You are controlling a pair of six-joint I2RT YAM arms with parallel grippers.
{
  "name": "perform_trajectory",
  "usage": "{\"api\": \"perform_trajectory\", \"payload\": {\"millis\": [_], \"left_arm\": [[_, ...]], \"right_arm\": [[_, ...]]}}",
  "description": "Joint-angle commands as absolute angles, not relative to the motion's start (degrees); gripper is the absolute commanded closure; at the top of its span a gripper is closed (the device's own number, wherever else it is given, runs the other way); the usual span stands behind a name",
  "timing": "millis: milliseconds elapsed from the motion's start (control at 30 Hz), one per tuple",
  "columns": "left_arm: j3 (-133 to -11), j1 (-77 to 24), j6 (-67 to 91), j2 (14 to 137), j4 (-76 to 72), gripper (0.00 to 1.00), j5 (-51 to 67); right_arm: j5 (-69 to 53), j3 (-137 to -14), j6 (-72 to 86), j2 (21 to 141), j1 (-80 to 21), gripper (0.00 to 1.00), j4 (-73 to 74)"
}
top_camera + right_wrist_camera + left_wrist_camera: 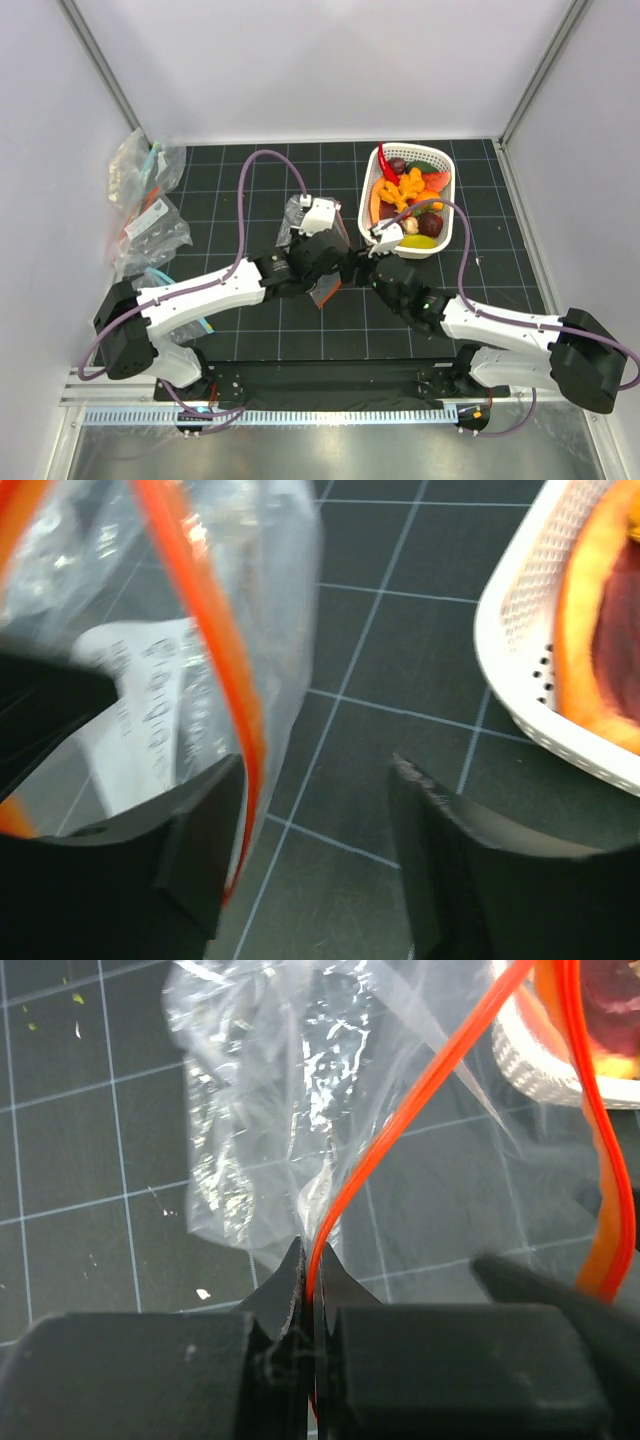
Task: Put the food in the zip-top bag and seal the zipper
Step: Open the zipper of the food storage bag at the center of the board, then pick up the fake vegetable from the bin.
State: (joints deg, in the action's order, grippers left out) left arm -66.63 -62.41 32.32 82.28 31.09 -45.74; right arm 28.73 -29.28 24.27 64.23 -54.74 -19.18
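Note:
The clear zip-top bag is held up at the mat's centre. My left gripper is shut on its red-orange zipper strip; the slider is not in view. In the top view the left gripper faces my right gripper. The right gripper is open, its left finger right beside the zipper strip, with mat showing between the fingers. The food lies in the white basket: a red chili, orange pieces, a purple bit.
Crumpled clear bags with teal marks lie at the mat's left edge. The white basket stands close to the right of both grippers, as the right wrist view and the left wrist view show. White walls enclose the black gridded mat.

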Motion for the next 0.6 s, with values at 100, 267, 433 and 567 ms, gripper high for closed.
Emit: {"api": "perform_trajectory", "payload": {"millis": [100, 267, 433, 567], "left_arm": [[-66.8, -53.4, 32.3, 83.2, 30.9, 1.0, -35.9], [-65.5, -49.7, 32.8, 81.1, 30.1, 1.0, -30.2], [-65.2, -49.6, 32.7, 79.7, 30.4, 1.0, -30.8], [-64.6, -49.6, 32.4, 78.2, 30.6, 1.0, -33.9]], "right_arm": [[22.8, -28.8, 20.0, 60.3, -54.6, 0.28, -22.1], [25.4, -27.9, 19.6, 57.0, -54.7, 0.27, -22.2], [32.0, -28.0, 20.6, 55.6, -54.2, 0.23, -20.4], [34.8, -27.2, 21.9, 52.1, -52.5, 0.2, -19.3]]}}
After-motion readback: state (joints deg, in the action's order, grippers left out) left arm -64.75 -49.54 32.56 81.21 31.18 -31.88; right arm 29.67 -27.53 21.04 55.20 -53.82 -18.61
